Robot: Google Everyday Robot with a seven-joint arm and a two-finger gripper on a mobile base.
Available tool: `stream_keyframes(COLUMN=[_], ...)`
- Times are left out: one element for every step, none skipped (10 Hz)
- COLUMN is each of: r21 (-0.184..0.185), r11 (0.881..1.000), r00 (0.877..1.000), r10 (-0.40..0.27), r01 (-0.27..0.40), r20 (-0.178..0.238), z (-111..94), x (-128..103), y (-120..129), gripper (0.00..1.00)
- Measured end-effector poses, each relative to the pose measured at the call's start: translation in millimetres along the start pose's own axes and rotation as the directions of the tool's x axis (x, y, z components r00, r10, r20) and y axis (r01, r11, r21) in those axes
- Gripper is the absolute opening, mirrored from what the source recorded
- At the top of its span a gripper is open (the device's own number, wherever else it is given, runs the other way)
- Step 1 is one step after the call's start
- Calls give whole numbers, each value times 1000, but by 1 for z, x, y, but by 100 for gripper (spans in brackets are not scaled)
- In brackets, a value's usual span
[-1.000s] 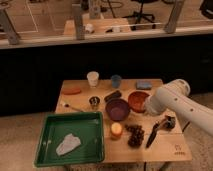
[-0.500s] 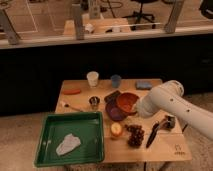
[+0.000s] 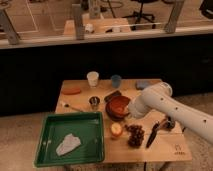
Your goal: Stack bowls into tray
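Gripper (image 3: 130, 108) at end of white arm (image 3: 165, 102), low over wooden table (image 3: 165, 150), close against right rim of orange-red round plastic bowl (image 3: 119, 105). Fingers spread or pressed together: cannot tell. Orange-red bowl nested in purple round plastic bowl (image 3: 111, 113), both on table just left of gripper, outside large green rectangular plastic tray (image 3: 55, 125). Tray down-left of gripper at table's front-left corner, holding crumpled white cloth (image 3: 67, 144). Small metal cup (image 3: 94, 102) farther left, beyond bowls. Round yellow-orange fruit (image 3: 116, 130) just below gripper, beside tray's right rim.
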Motion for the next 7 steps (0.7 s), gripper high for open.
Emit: stream_keyframes(r21=[4, 6, 7, 7, 7, 7, 4], r11=[1000, 1000, 1000, 1000, 1000, 1000, 1000], r00=[1000, 1000, 1000, 1000, 1000, 999, 999], r10=[-4, -7, -8, -7, -11, -13, -12], r01=[4, 7, 7, 7, 11, 12, 11], r20=[9, 11, 13, 18, 25, 34, 39], z=[0, 1, 2, 4, 6, 6, 6], x=[-3, -4, -5, -7, -9, -10, -9], y=[-2, -3, -3, -4, -4, -3, -1], gripper=[60, 68, 77, 80, 80, 80, 80])
